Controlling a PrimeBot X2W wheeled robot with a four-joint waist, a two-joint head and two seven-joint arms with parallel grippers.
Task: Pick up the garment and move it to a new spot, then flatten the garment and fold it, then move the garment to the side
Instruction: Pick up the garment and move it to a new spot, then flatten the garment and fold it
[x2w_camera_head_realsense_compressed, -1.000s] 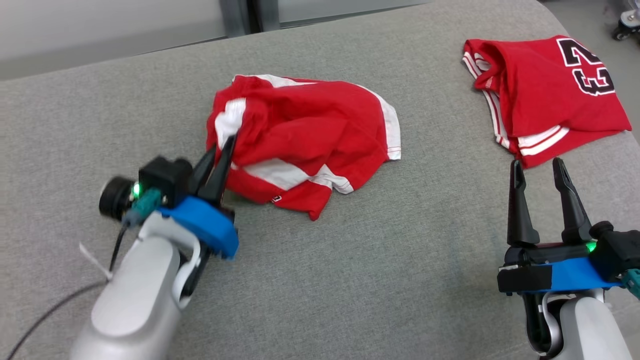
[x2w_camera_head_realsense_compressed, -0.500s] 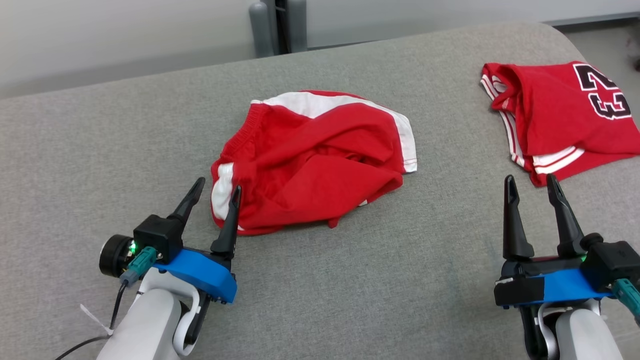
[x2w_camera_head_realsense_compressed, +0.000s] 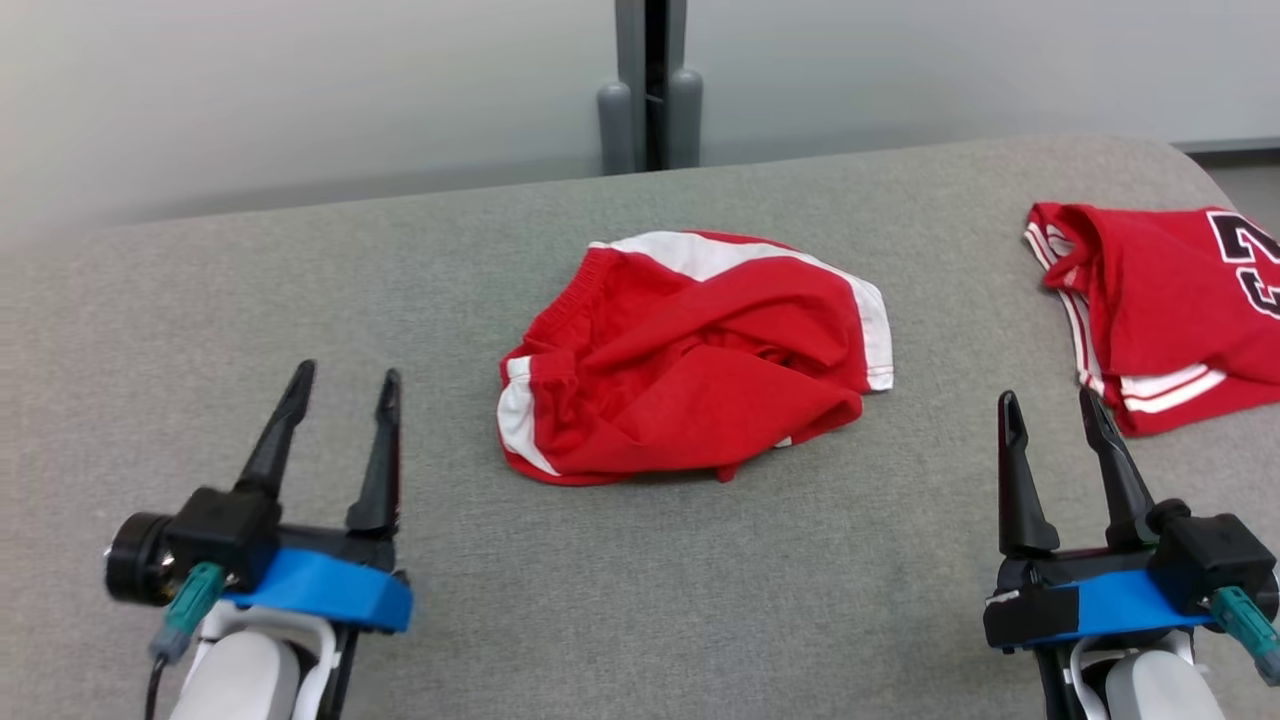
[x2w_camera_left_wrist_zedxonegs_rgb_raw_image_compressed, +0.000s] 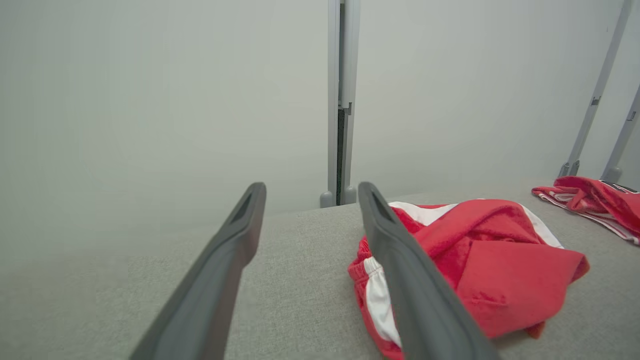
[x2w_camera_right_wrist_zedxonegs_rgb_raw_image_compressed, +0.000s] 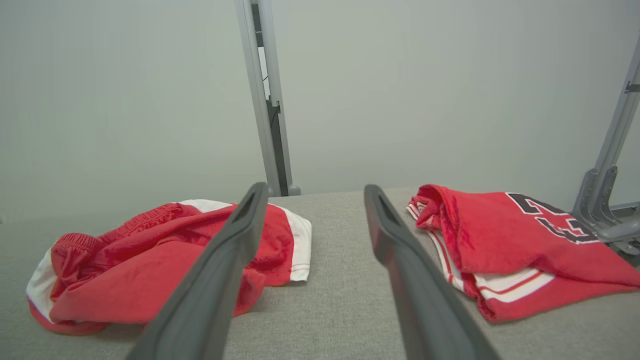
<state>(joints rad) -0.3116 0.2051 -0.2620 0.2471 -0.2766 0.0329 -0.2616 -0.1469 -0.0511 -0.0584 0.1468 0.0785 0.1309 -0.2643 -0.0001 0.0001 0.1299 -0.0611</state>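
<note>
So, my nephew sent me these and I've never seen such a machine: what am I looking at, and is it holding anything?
It is a two-armed robot. The head view looks down from a camera on its head: the left gripper and right gripper, each two dark fingers, point up from the bottom corners. The other two pictures come from cameras on the wrists, looking along each gripper's own fingers. On the grey padded surface lie crumpled red shorts with white stripes, in the middle, and a red jersey with a black number, to the right. Both grippers are open and hold nothing.
</note>
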